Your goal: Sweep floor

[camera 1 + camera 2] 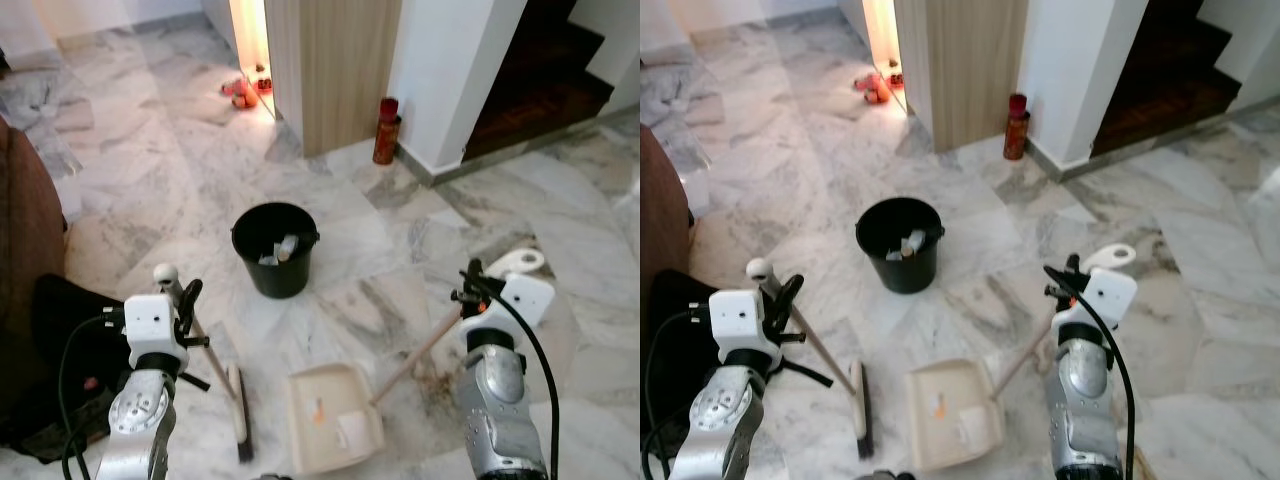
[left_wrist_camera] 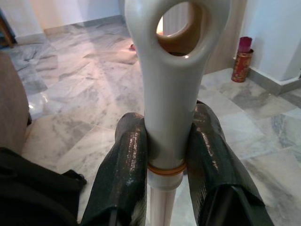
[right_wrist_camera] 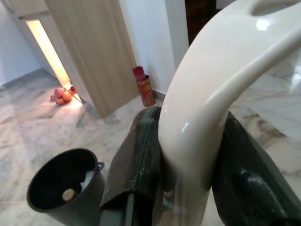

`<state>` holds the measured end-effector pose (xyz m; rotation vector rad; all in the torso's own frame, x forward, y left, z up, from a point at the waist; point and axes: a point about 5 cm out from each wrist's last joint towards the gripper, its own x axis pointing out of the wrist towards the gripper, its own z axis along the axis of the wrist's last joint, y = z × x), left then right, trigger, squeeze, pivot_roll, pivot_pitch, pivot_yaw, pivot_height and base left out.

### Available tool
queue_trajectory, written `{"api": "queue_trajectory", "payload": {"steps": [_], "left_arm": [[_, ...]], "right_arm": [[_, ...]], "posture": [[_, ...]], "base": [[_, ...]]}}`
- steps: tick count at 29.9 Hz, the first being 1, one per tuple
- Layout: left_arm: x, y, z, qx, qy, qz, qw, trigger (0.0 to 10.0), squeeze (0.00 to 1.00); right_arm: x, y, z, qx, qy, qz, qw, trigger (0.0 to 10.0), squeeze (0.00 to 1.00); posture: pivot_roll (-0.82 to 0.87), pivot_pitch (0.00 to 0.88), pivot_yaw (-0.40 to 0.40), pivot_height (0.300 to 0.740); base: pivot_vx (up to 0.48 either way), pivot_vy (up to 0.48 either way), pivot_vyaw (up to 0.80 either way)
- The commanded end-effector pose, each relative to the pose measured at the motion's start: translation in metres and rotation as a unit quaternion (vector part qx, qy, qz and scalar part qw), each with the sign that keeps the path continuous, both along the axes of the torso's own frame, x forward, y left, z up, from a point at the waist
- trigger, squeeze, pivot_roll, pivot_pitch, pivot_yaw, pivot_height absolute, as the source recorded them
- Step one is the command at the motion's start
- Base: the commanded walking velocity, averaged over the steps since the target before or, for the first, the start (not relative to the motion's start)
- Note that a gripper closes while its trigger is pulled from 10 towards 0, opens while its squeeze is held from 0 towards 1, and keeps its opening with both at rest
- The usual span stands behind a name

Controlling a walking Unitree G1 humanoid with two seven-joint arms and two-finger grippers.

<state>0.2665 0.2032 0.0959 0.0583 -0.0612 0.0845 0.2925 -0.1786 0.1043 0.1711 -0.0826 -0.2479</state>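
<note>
Broom [image 1: 215, 365]: cream handle slanted, dark bristle head on marble floor [image 1: 400, 250], left of dustpan. Dustpan [image 1: 333, 417]: cream, flat on floor, small debris inside, long handle slanting up to the right.

My left claw [image 2: 164, 160] has glossy black fingers [image 2: 124, 165] closed around the cream plastic broom handle [image 2: 171, 70], which wears a thin orange ring just between them. Below that claw, the broom head [image 1: 238, 410] is pale with dark bristles. My right claw [image 3: 188, 160], black too, grips the glossy cream dustpan handle [image 3: 207, 94]; the cream plastic dustpan [image 1: 333, 415] lies between my claws, with a small orange speck and a white scrap inside. Ahead of both claws stands a round black plastic bucket [image 1: 275, 248]. The floor [image 1: 150, 150] is white marble veined in grey. Beyond my right claw, a red and gold cylindrical can [image 1: 386, 130] stands by a light wood-grain panel [image 1: 340, 70].
</note>
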Motion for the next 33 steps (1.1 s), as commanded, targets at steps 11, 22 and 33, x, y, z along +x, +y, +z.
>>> {"api": "queue_trajectory", "payload": {"steps": [11,22,33], "left_arm": [[0.000,0.000,0.004,0.015,-0.012,-0.008,1.000,10.0,0.00],[-0.003,0.002,0.000,0.029,-0.004,-0.013,0.999,10.0,0.00],[-0.017,0.013,-0.003,0.036,0.000,0.010,0.999,10.0,0.00]], "right_arm": [[0.009,0.024,0.070,-0.021,-0.140,0.037,0.989,10.0,0.00],[0.004,0.040,0.128,0.013,-0.234,0.032,0.972,10.0,0.00],[0.002,0.042,0.153,0.026,-0.267,0.038,0.963,10.0,0.00]], "posture": [[0.04,0.107,0.019,0.740],[0.04,0.105,0.017,0.740],[0.05,0.098,-0.002,0.740]], "base": [[0.000,0.000,0.00],[0.000,0.000,0.00],[0.000,0.000,0.00]]}}
